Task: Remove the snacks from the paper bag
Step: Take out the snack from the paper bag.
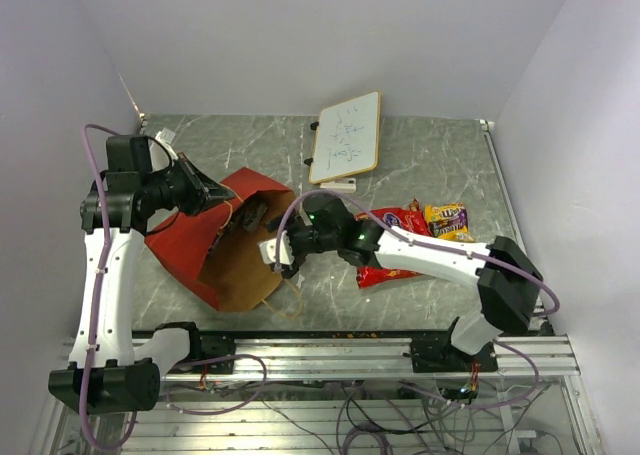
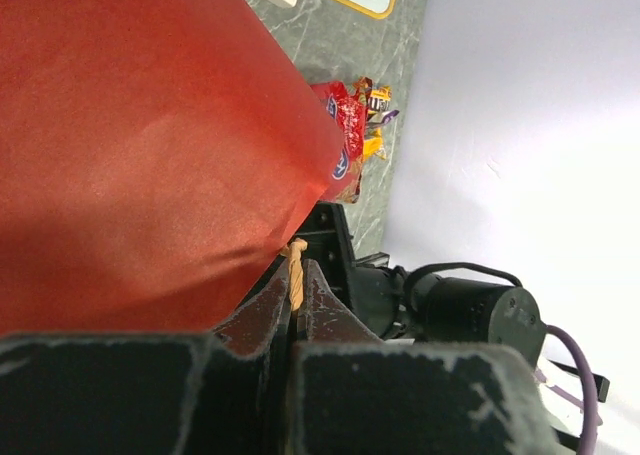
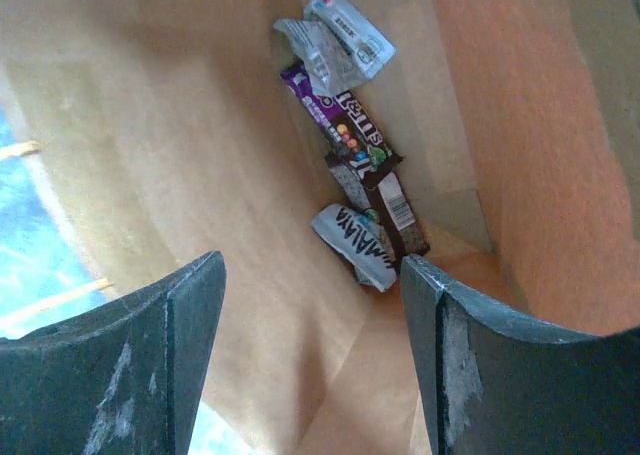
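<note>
The paper bag (image 1: 185, 257) lies on its side, red outside, its brown mouth facing right. My left gripper (image 1: 214, 197) is shut on the bag's twisted paper handle (image 2: 294, 273), with the red bag wall (image 2: 150, 145) filling the left wrist view. My right gripper (image 1: 281, 245) is at the mouth, open and holding nothing (image 3: 310, 265). Deep inside lie a silver wrapper (image 3: 336, 35), a purple bar (image 3: 322, 103), a brown bar (image 3: 388, 193) and a white packet (image 3: 356, 243). Outside the bag, a red cookie packet (image 1: 398, 218) and a yellow candy pack (image 1: 447, 218) rest on the table.
A small whiteboard (image 1: 347, 135) stands propped at the back of the marbled table (image 1: 440, 155). The right arm lies across part of the red packet. A metal rail (image 1: 330, 350) with cables runs along the near edge. White walls close in both sides.
</note>
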Motion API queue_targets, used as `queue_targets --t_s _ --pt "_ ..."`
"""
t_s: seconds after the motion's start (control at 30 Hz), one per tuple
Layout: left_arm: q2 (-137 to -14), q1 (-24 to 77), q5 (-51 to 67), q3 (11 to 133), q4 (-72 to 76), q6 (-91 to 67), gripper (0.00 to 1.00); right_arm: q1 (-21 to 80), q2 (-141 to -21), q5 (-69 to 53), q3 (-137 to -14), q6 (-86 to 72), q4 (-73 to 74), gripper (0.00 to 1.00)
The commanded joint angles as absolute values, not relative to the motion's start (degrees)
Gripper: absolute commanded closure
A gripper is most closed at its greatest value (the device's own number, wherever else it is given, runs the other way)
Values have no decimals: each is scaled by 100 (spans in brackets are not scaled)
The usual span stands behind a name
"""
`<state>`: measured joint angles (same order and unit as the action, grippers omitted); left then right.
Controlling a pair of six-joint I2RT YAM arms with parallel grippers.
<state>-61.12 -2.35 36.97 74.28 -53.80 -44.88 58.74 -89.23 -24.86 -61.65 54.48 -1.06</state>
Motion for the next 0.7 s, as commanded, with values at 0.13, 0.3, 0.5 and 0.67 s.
queue_targets --t_s 0.13,0.3,0.5,0.67 --pt "-6301 -201 3934 7600 -5268 -4474 93 6142 -9966 -1297 -7042 6423 277 30" --pt "-6351 -202 3935 7674 -5152 -4553 93 6304 -10675 -272 -7381 6647 120 30" --pt "-6446 -202 3909 7721 -5284 -4462 93 6354 -11356 343 -7865 6786 58 29" --pt "-6566 -201 4003 7818 -5345 -4519 93 6350 -11954 635 -8343 6561 -88 27"
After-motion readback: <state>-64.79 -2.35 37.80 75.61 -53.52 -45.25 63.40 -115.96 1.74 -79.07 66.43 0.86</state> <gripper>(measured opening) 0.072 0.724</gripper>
